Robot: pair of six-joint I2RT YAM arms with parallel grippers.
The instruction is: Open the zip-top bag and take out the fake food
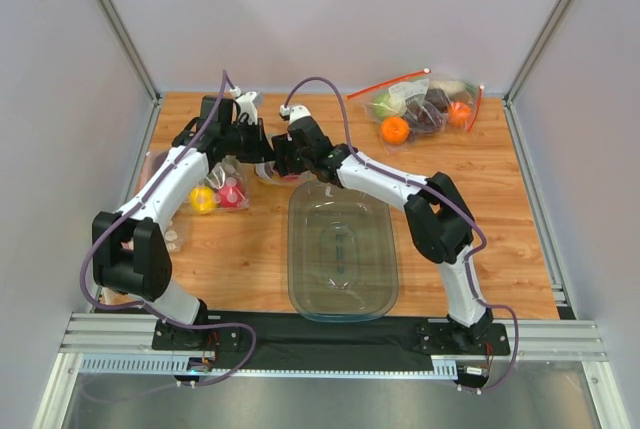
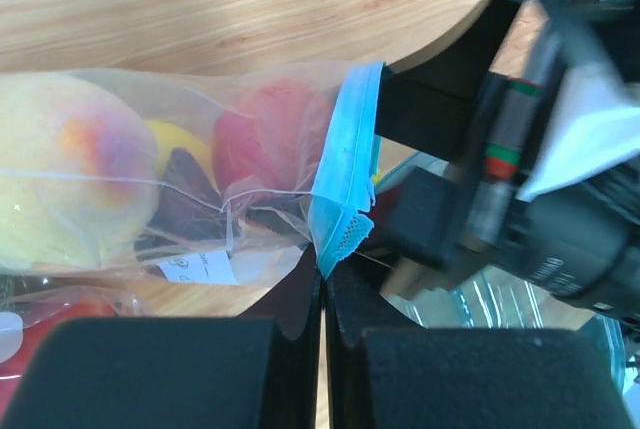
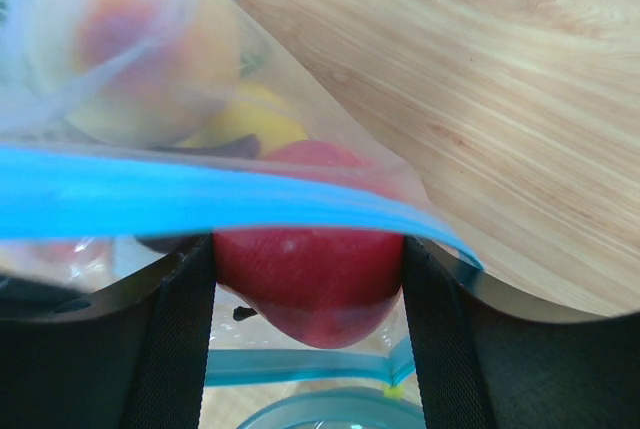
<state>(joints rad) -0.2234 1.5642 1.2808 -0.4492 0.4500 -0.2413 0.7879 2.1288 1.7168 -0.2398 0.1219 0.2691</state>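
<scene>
Zip-top bag (image 2: 200,219) — limp, slippery film, likely light; best taken at its stiffer zip strip (image 2: 345,164). Left gripper (image 2: 322,294) pinches the strip corner; right gripper (image 3: 308,254) straddles the apple (image 3: 310,299) — grip unclear.

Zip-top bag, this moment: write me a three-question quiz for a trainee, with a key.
1. True or false: the left gripper pinches the zip-top bag by its blue zip strip.
2. Which fruit sits between the fingers of the right gripper? A) lemon B) red apple C) plum
3. Fill in: in the top view, the larger bag with red strips lies at the table's far ____ corner.
Key: 1 true; 2 B; 3 right.
</scene>
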